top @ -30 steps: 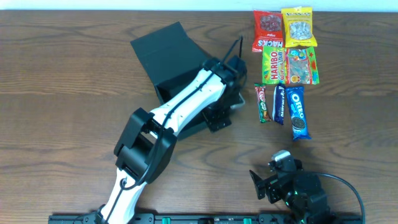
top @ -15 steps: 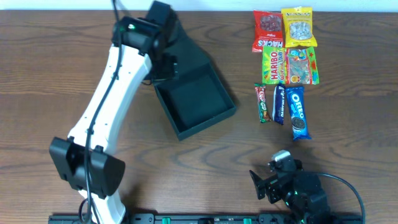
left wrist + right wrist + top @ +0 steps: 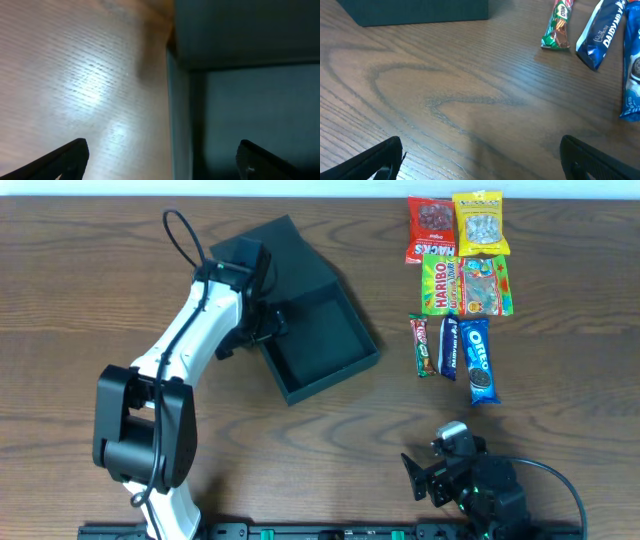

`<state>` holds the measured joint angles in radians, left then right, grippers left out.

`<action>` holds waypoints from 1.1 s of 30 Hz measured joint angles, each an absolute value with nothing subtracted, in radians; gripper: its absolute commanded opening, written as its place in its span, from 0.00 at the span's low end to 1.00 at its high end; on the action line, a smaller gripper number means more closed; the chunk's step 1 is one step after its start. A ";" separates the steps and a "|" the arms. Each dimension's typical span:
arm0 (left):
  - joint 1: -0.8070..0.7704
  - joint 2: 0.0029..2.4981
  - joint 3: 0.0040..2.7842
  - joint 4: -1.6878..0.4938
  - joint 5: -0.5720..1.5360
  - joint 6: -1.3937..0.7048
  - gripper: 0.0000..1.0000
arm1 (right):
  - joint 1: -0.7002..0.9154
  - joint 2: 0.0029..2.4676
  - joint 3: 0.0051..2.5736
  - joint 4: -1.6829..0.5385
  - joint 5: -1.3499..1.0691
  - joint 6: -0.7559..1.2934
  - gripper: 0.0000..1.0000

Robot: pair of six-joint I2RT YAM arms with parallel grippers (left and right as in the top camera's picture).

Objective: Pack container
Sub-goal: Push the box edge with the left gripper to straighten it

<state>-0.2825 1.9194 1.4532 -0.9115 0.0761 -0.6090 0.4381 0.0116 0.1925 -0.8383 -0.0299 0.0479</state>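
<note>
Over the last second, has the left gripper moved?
Yes. The left gripper went from the container's edge nearest the Haribo bag to its opposite wall, farther from that bag.

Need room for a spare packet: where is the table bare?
Bare wood lies between the container and the right claw, and left of the left arm. The snack packets crowd the far right side.

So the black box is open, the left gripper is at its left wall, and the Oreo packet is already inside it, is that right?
Not quite. The container is open with the left gripper at its left wall, but the overhead view shows it empty; the Oreo packet lies on the table to its right.
</note>
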 measured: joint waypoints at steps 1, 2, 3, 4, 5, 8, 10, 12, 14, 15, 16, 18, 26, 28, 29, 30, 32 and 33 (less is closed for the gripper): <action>-0.282 1.919 1.437 -0.896 0.081 -0.611 0.89 | 0.438 0.012 0.192 -0.838 -0.030 0.048 0.99; -0.282 1.919 1.420 -0.875 0.088 -0.616 0.77 | 0.438 0.012 0.192 -0.838 -0.030 0.048 0.99; -0.282 1.919 1.410 -0.860 0.093 -0.620 0.54 | 0.438 0.012 0.192 -0.838 -0.030 0.048 0.99; -0.282 1.919 1.404 -0.847 0.098 -0.619 0.35 | 0.438 0.012 0.192 -0.838 -0.030 0.048 0.99; -0.282 1.919 1.401 -0.836 0.099 -0.622 0.21 | 0.438 0.012 0.192 -0.838 -0.030 0.048 0.99; -0.284 1.919 1.400 -0.806 0.104 -0.625 0.06 | 0.438 0.012 0.192 -0.838 -0.030 0.048 0.99; -0.283 1.919 1.400 -0.791 0.100 -0.624 0.06 | 0.438 0.012 0.192 -0.838 -0.030 0.048 0.99; -0.284 1.919 1.399 -0.761 0.093 -0.590 0.06 | 0.438 0.012 0.192 -0.838 -0.030 0.048 0.99; -0.290 1.919 1.399 -0.726 0.073 -0.516 0.06 | 0.438 0.012 0.192 -0.838 -0.030 0.048 0.99; -0.297 1.919 1.399 -0.717 0.056 -0.472 0.06 | 0.438 0.012 0.192 -0.838 -0.030 0.048 0.99; -0.306 1.919 1.399 -0.714 0.038 -0.435 0.06 | 0.438 0.012 0.192 -0.838 -0.030 0.048 0.99; -0.328 1.919 1.399 -0.713 0.002 -0.360 0.06 | 0.438 0.012 0.192 -0.838 -0.030 0.048 0.99; -0.366 1.919 1.399 -0.704 -0.039 -0.223 0.06 | 0.438 0.012 0.192 -0.838 -0.030 0.048 0.99; -0.366 1.919 1.399 -0.701 -0.044 -0.215 0.06 | 0.438 0.012 0.192 -0.838 -0.030 0.048 0.99; -0.366 1.919 1.399 -0.698 -0.046 -0.212 0.06 | 0.438 0.012 0.192 -0.838 -0.030 0.048 0.99; -0.367 1.919 1.399 -0.697 -0.047 -0.209 0.06 | 0.438 0.012 0.192 -0.838 -0.030 0.048 0.99; -0.367 1.919 1.399 -0.695 -0.050 -0.213 0.06 | 0.438 0.012 0.192 -0.838 -0.030 0.048 0.99; -0.366 1.919 1.399 -0.695 -0.052 -0.218 0.06 | 0.438 0.012 0.192 -0.838 -0.030 0.048 0.99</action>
<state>-0.3664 1.9194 1.3987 -0.6949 -0.0517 -0.2176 0.4381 0.0116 0.1925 -0.8379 -0.0299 0.0479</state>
